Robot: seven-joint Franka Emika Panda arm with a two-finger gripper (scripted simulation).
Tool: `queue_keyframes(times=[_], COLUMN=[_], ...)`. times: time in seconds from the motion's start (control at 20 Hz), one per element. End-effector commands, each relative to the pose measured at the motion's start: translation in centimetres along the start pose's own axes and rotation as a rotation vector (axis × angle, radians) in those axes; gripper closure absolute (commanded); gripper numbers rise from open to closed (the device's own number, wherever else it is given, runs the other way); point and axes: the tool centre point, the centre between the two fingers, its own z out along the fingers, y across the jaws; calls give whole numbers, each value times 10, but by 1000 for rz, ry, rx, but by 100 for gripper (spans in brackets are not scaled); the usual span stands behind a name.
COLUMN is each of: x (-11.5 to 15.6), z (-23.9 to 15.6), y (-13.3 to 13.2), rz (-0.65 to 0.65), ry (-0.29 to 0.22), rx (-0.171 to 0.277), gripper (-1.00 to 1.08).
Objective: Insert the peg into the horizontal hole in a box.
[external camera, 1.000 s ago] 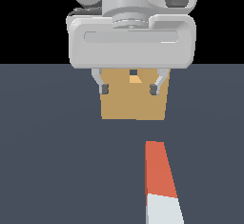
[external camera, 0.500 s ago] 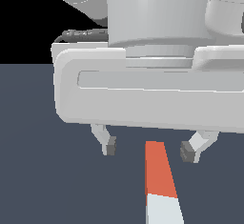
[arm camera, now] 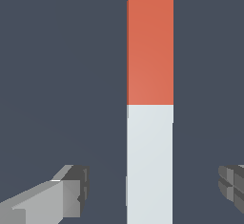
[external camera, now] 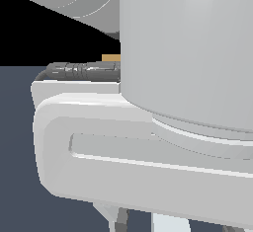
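Observation:
The peg lies flat on the dark floor, one half orange-red and the other white. My gripper is open and straddles the white half, with one finger and the other finger well clear of its sides. In the exterior view the hand's grey-white housing fills most of the picture. Only a sliver of the tan box shows behind it, and the hole is hidden. A bit of the peg's white half shows under the housing beside a finger.
Dark grey floor lies on both sides of the peg. No other objects show.
The hand has come closer to the exterior camera and over the peg. It now covers nearly all of the box and the peg's orange half in that view. The fingers stay apart.

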Motion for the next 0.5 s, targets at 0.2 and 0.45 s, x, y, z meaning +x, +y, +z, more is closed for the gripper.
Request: queue_keyframes(times=[0.2,0.45], x=[-6,-6], z=[3,13], y=[2,2], rz=[4,4], ry=[1,1], rx=[0,0], gripper=[-92,-92])
